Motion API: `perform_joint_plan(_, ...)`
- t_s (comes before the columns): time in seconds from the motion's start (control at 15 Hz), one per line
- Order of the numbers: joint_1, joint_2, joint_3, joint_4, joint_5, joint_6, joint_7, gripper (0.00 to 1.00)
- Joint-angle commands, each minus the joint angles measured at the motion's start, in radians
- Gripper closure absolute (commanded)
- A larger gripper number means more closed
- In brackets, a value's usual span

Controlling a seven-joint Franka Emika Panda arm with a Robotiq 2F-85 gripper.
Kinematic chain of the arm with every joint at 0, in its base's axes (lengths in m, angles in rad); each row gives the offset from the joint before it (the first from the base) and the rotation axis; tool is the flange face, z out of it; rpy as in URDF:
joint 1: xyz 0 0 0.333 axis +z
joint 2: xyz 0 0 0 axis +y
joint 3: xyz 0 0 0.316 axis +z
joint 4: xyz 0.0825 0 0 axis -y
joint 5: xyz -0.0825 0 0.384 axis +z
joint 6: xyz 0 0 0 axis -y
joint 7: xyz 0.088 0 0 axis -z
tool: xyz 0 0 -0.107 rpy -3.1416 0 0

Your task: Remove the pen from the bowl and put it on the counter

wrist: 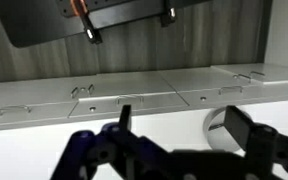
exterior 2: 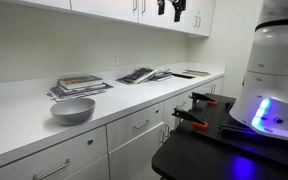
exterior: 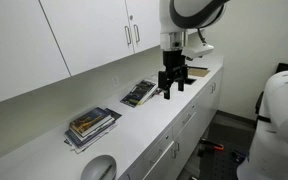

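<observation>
One long white desk (exterior: pixel 134 125) runs beneath white wall cabinets (exterior: pixel 94 35), with drawers (exterior 2: pixel 134 130) set in its front. A white machine (exterior 2: pixel 274 70) showing a blue light stands on a black cart (exterior 2: pixel 199 145) opposite the desk. On the desk, in both exterior views, lie a stack of books (exterior: pixel 89 127) and, farther along, open magazines (exterior: pixel 139 92). The pale grey bowl (exterior 2: pixel 73 110) sits upright on the desk near the stack of books, toward the front edge; in an exterior view it appears at the lower border (exterior: pixel 102 168). The arm (exterior: pixel 189 15) carries the tool (exterior: pixel 174 90) above the desk, nearer the bowl than the magazines. Its fingers (wrist: pixel 183 125) point at the desk and are spread apart in the wrist view. The pen lies inside the bowl.
</observation>
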Motion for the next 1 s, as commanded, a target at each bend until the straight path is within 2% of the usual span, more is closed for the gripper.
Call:
perform_joint_plan(0.0,-0.012,0.001,0.01,0.002,0.007,-0.003,-0.007,0.0)
perform_joint_plan(0.47,-0.011,0.012,0.023,0.001,0.016,0.018,0.019,0.0)
perform_joint_plan(0.6,-0.016,0.057,0.082,-0.009,0.044,0.133,0.133,0.0)
perform_joint_plan(0.93,-0.018,0.346,0.292,0.047,0.087,0.452,0.543,0.0)
